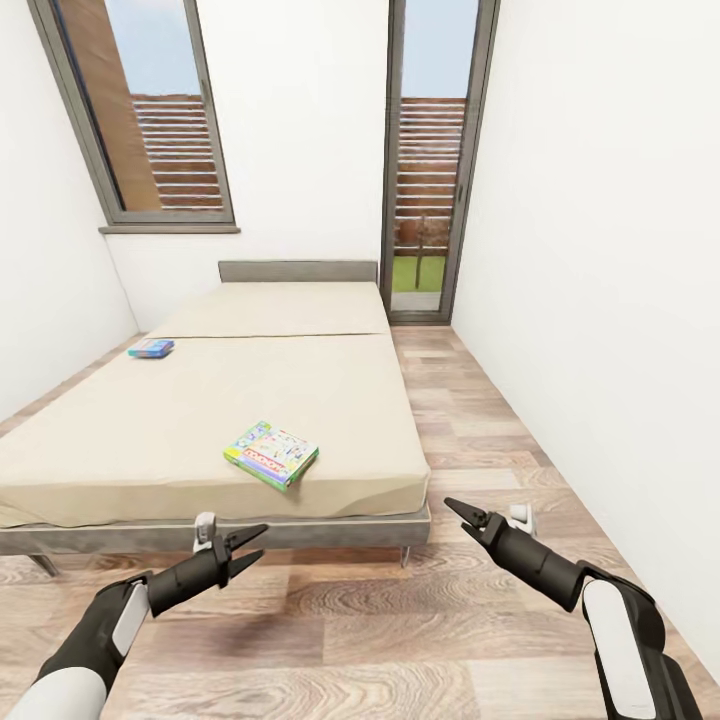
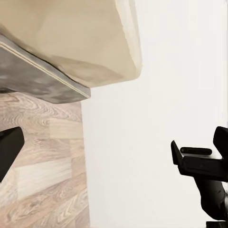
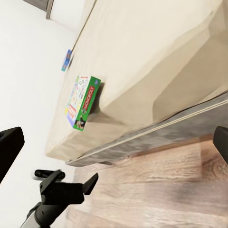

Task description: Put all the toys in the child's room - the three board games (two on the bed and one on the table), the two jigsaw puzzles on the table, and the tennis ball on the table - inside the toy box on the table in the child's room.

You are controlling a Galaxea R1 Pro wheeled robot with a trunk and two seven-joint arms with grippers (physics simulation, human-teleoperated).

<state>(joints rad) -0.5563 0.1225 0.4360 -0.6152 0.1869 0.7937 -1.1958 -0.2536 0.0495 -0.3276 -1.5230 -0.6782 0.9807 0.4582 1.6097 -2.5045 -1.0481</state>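
**At the foot of the bed: two board games lie on the mattress, both tools empty**

In the child's room, the bed [image 1: 250, 400] fills the left and middle of the head view, its beige cover reaching from the grey headboard [image 1: 298, 271] to the dark frame nearest the robot. Two board games lie flat on it, well apart. The larger board game [image 1: 271, 453], green-edged with a pastel cover, sits near the foot edge of the mattress, slightly skewed to that edge; the right wrist view shows it [image 3: 82, 101] too, close to the mattress edge. The small blue board game [image 1: 151, 348] rests near the bed's left side, farther up toward the headboard.

Both arms reach forward low over the wood-plank floor [image 1: 400, 620], short of the bed frame. The left tool [image 1: 245, 551] has its jaws parted and holds nothing. The right tool [image 1: 452, 510] also has its jaws parted and holds nothing. Two tall dark-framed windows [image 1: 430, 160] stand in the far wall.
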